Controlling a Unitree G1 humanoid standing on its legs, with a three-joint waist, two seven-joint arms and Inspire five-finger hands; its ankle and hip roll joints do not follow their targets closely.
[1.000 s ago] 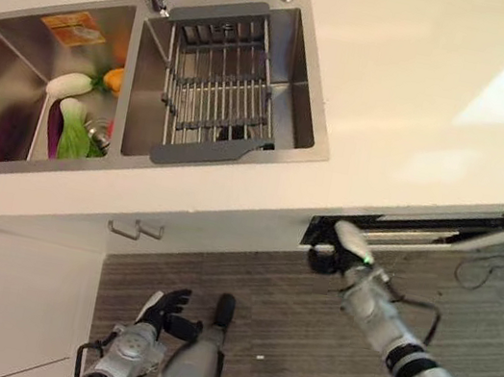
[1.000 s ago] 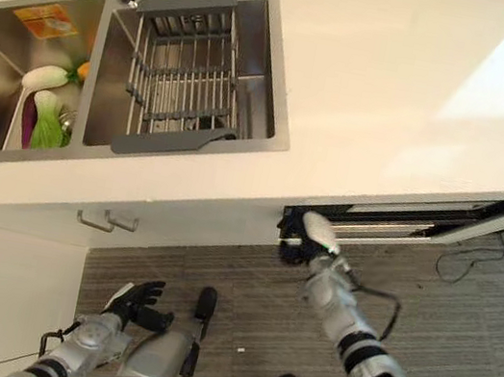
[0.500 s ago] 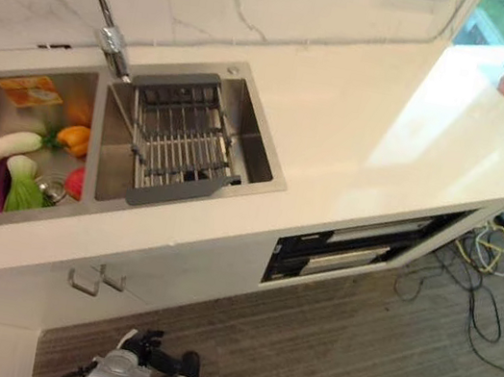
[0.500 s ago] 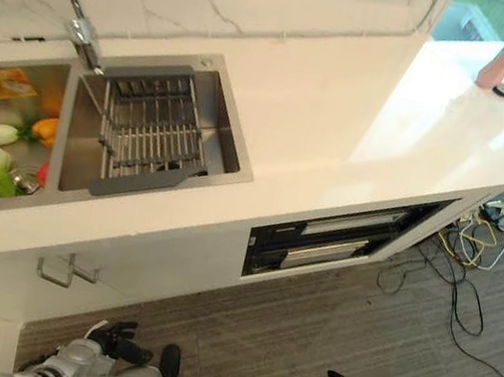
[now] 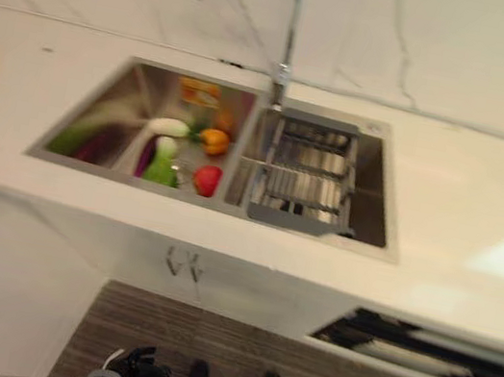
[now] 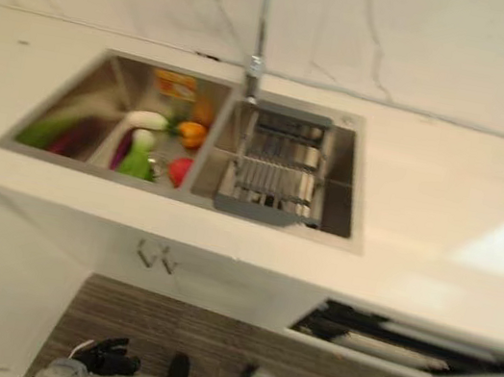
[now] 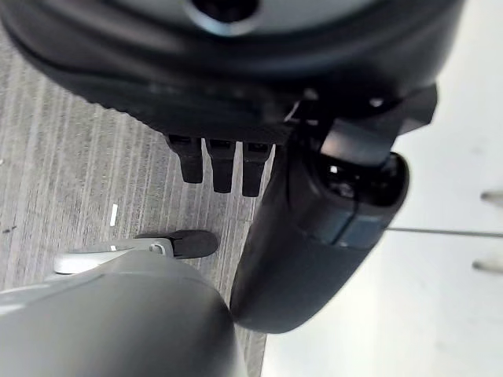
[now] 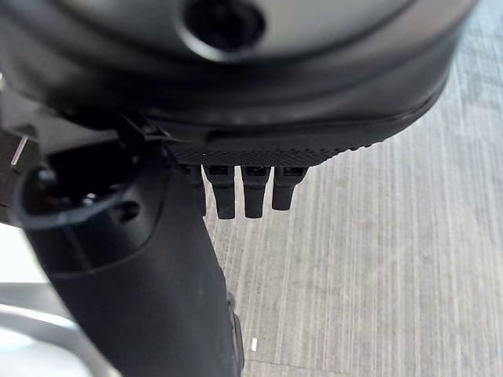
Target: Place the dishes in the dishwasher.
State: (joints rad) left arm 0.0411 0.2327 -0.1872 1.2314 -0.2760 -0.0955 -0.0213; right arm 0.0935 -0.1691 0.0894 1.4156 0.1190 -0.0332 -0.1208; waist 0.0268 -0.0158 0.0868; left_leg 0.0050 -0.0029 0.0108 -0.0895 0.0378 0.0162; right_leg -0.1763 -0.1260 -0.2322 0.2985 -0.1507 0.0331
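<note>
Stainless double sink is being shown up on the counter, a drying rack in its right basin and vegetables in its left; no dishes are being seen. Well below, the left hand and right hand are being held empty, fingers relaxed, while the dishwasher opening is lying toward the right arm's side.

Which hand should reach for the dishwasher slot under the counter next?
Right, probably. The dishwasher opening sits on the robot's right. The left hand hangs low on the other side, and the right hand is empty.
</note>
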